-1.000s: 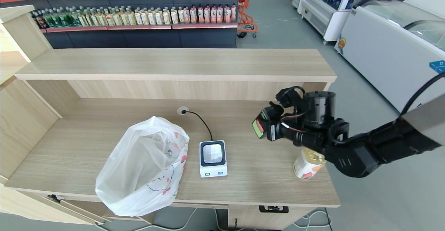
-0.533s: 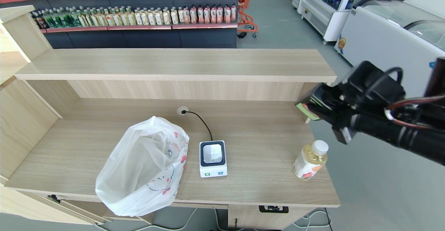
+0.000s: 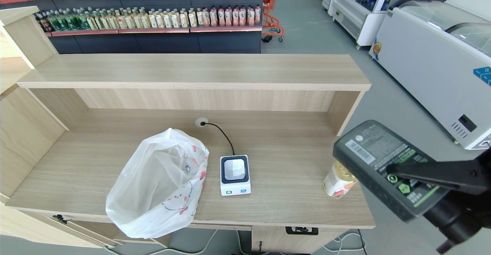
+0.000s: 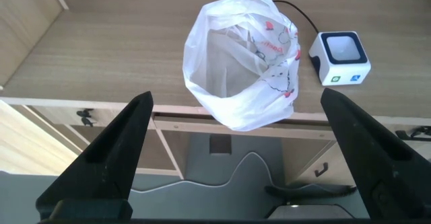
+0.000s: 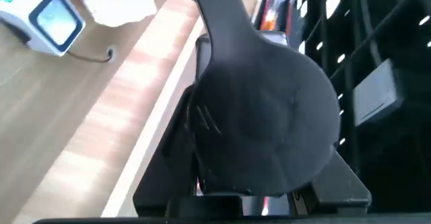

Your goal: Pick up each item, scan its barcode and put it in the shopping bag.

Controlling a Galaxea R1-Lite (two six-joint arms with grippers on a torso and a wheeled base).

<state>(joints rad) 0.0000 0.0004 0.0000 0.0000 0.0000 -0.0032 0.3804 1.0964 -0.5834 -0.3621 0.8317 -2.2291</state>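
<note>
A white shopping bag [image 3: 161,182] stands open on the left of the wooden counter [image 3: 287,163]; it also shows below my left gripper [image 4: 236,95], which is open and held off the counter's front edge. The white scanner [image 3: 234,174] sits beside the bag. A yellow bottle [image 3: 337,184] stands upright near the counter's right end, its top hidden. My right gripper [image 3: 391,170] is raised off that end, close to the camera, shut on a flat dark grey pack [image 3: 368,147] whose barcode label faces up. One finger [image 3: 429,172] lies across the pack.
The scanner's black cable [image 3: 224,136] runs to a hole at the back. A raised ledge [image 3: 191,71] and side panels [image 3: 347,111] wall in the counter. Freezers [image 3: 429,55] stand to the right, drink shelves behind. The scanner [image 5: 57,19] appears in the right wrist view.
My right arm swung from above the counter out past its right end and up toward the camera, turning the pack label-up. The bottle, bag and scanner stayed put.
</note>
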